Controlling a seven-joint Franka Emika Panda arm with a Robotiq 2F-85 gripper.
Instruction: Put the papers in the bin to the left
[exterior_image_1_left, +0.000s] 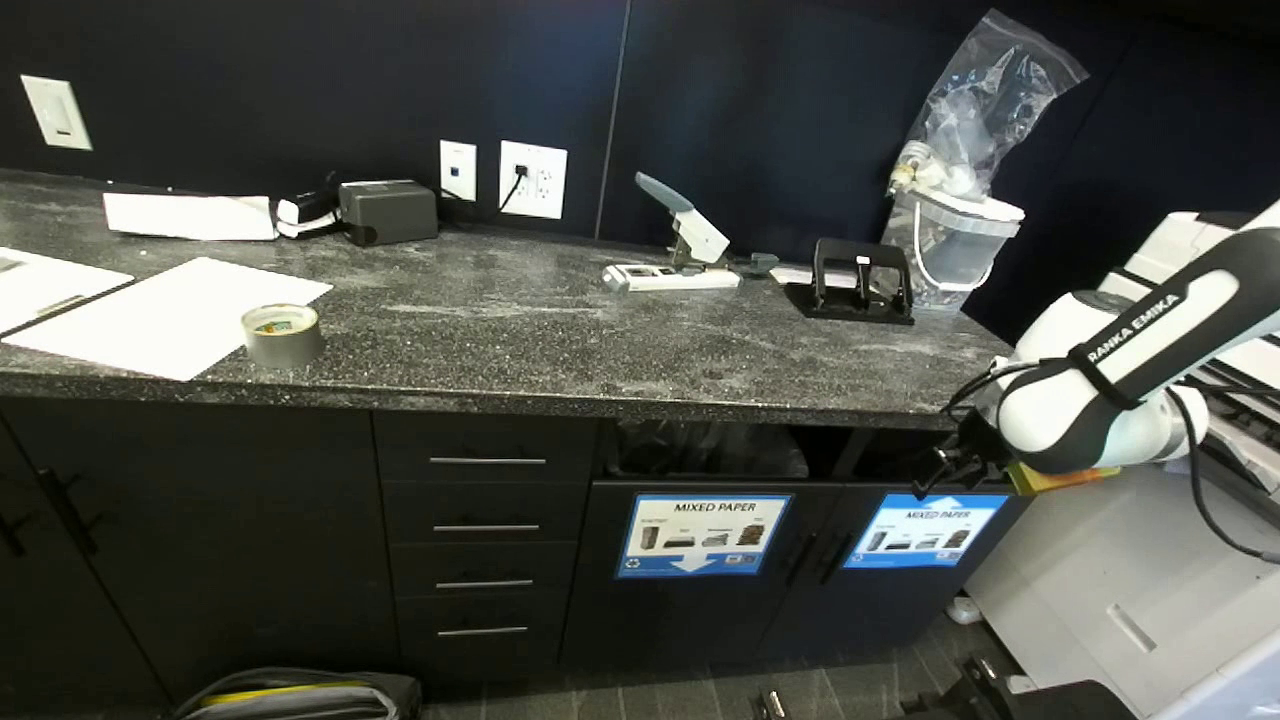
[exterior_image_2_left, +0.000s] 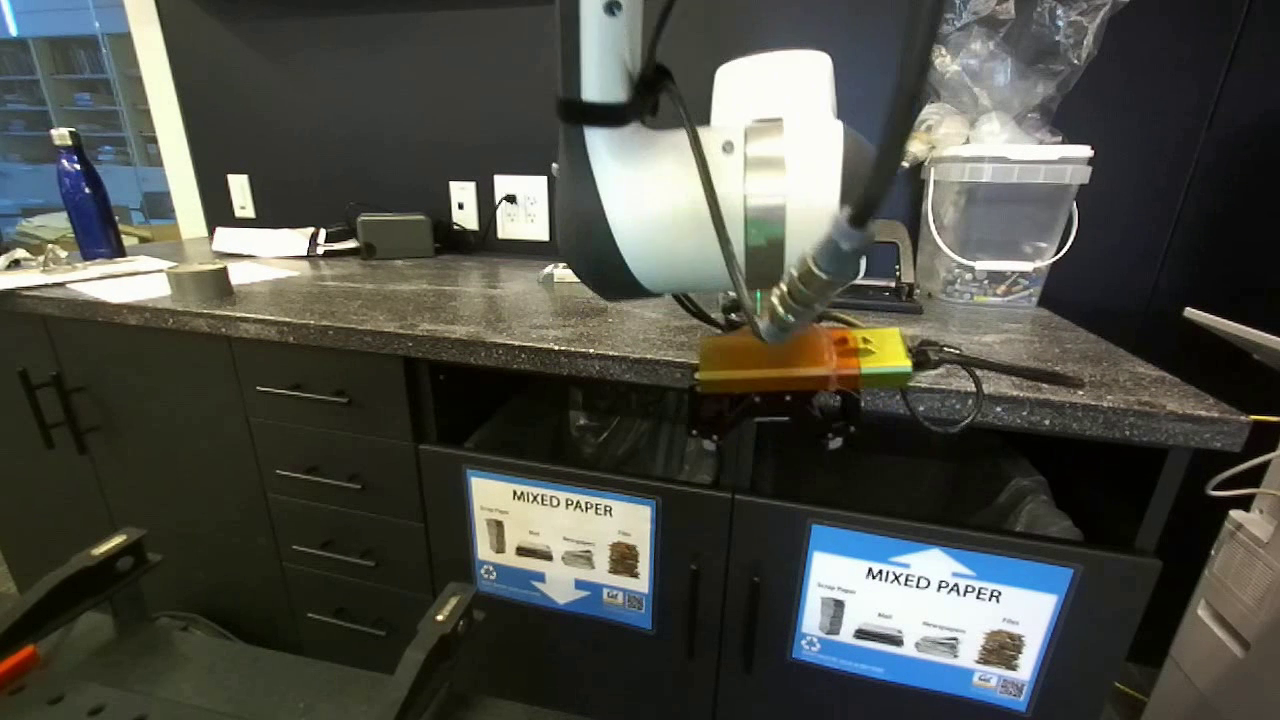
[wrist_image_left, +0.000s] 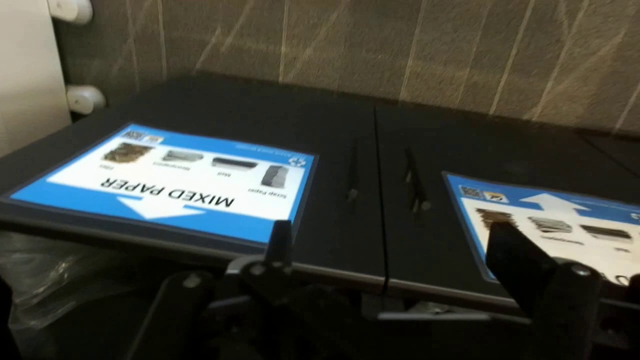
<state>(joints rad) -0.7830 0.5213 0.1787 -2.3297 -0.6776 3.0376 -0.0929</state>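
None of the papers in the task, as scraps, can be made out; they are hidden or out of view. The bin (exterior_image_1_left: 690, 630) is the left dark compartment, its sign (exterior_image_2_left: 560, 550) reading MIXED PAPER with an arrow pointing down. Clear plastic lining (exterior_image_2_left: 600, 430) shows in its opening. My gripper (wrist_image_left: 392, 237) is open with nothing between its fingers (wrist_image_left: 515, 260). It hangs just below the counter's front edge, near the divide between the two compartments. In an exterior view the gripper (exterior_image_1_left: 945, 470) appears in front of the right compartment's opening.
The right compartment carries a bluer sign (exterior_image_2_left: 935, 610). Above, the counter's edge (exterior_image_1_left: 620, 402) juts out. On the counter are large flat sheets (exterior_image_1_left: 170, 310), a tape roll (exterior_image_1_left: 282, 335), a stapler (exterior_image_1_left: 680, 278), a hole punch (exterior_image_1_left: 860, 280) and a clear bucket (exterior_image_2_left: 1000, 220).
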